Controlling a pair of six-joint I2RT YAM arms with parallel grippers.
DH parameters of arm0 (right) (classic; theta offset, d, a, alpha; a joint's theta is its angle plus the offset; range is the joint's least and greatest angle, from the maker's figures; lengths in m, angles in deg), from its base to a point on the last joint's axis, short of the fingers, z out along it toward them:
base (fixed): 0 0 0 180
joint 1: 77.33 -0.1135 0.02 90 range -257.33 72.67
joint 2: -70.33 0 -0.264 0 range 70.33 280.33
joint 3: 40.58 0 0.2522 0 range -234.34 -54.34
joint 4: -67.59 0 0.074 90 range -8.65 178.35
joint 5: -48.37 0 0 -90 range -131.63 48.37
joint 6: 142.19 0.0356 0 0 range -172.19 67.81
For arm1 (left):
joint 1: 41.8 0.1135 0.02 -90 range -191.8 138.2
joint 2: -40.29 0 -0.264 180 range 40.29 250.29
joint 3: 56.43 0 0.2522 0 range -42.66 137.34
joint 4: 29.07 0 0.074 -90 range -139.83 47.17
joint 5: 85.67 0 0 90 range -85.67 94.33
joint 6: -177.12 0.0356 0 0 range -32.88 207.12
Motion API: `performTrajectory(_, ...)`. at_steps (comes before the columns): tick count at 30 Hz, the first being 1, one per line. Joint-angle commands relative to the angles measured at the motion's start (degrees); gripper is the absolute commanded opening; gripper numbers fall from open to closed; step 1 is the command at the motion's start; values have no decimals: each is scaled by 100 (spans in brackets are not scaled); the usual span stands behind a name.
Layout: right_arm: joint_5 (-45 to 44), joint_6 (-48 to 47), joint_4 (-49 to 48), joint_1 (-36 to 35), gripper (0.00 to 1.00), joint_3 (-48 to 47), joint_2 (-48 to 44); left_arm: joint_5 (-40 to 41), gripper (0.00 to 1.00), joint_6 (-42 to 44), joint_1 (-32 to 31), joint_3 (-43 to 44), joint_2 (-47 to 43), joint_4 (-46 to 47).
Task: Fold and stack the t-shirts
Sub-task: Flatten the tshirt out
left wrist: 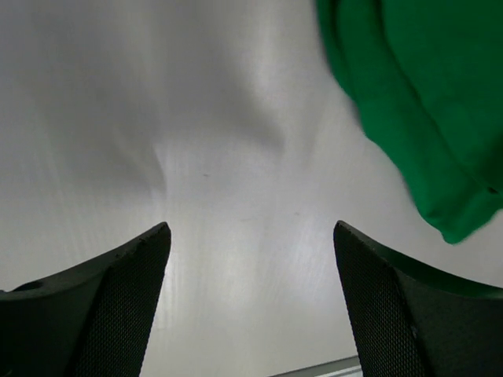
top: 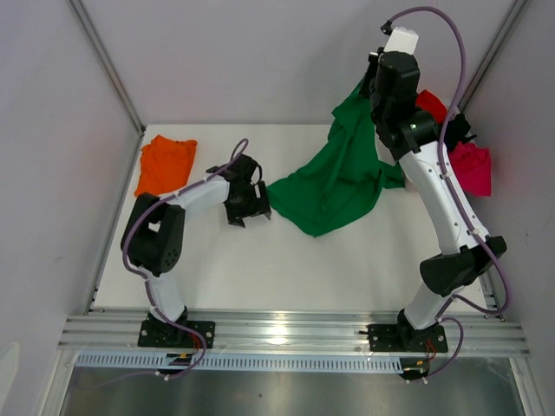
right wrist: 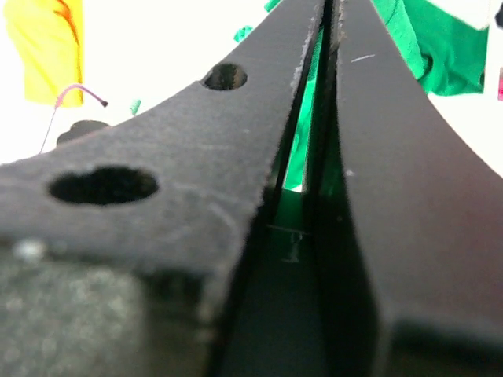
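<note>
Right gripper point(right wrist: 328, 23): we are seeing it pinching the green shirt point(top: 334, 182), fingers nearly together
Left gripper point(left wrist: 250, 228): we are finding it gaping wide, holding nothing
Green shirt: hanging below the right gripper, its low corner trailing just beside the left gripper
Orange shirt point(top: 165, 163): lying folded, well left of the left gripper

Both are white tubes with chunky black joints, left arm point(top: 195, 192) and right arm point(top: 447, 204). Thin mauve cable point(top: 464, 61) along each. Black left fingers point(left wrist: 102, 306) look mesh-textured, black right fingers point(right wrist: 189, 137) have round holes.
</note>
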Motion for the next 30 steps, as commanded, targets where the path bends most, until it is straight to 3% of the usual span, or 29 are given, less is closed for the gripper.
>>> performTrajectory(1,38,-67,-195,-16,0,150,-246,-680,87,72,-423,-76,-548,956)
performTrajectory(5,38,-15,-186,-7,0,203,-264,-627,86,819,-1013,580,-340,1406)
performTrajectory(11,65,64,-98,-25,0,265,-299,-171,84,1470,-1629,1539,452,1170)
performTrajectory(19,47,73,-203,1,0,608,-466,348,84,1884,-1928,1752,1024,1126)
performTrajectory(26,100,178,-265,10,0,731,-475,1973,84,2577,-2288,2217,1349,572)
performTrajectory(30,144,249,-291,10,0,784,-466,1984,84,2666,-2420,2341,1402,563)
